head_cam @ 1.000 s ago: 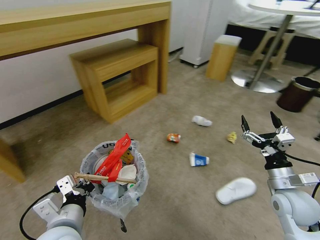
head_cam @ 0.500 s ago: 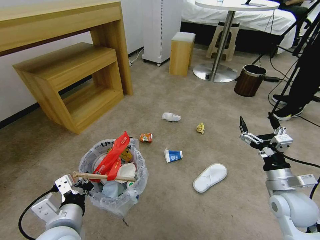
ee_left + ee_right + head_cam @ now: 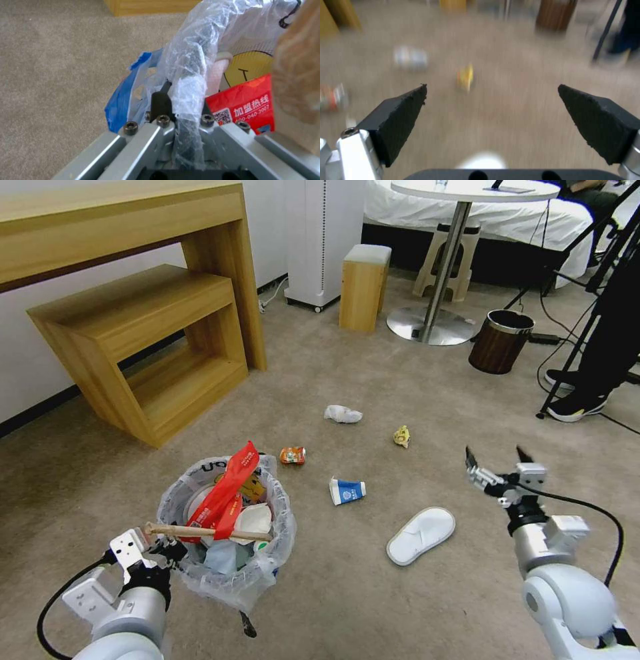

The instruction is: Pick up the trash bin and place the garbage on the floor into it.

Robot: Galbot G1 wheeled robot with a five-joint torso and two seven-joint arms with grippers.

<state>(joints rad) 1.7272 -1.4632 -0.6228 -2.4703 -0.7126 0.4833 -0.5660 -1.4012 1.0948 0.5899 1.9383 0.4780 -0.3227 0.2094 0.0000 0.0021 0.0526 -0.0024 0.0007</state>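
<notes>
Left gripper is clamped on the near rim of the small round light-coloured trash bin lined with a crinkly translucent white plastic bag, and the left wrist view confirms it: pale rim and bag film pinched between the closed jaws, blue bag trim just to one side, the long red printed wrapper poking out right beyond. The bin is well loaded, with a wooden stick lying across its mouth and paper cups heaped under it. Over on the other side, the right gripper hangs above the beige short-pile carpet floor with its jaws spread wide and nothing between them. So the bin is in hand and we're in the collecting stage, lining up the next piece. Candidates: the flat white slipper lies closest, just below and to the left of the right gripper; the crushed blue-and-white paper cup sits farther left, between the gripper and the bin; the small yellow wad is ahead of the fingers, dead centre in the right wrist view; the crumpled white tissue and the squashed orange can are farther off to the left. The next move, I'd judge, calls for a drop toward the carpet, jaws straddling one piece, then a carry across to the bin, whose crowded mouth and crossing stick leave little room for a clean release.
</notes>
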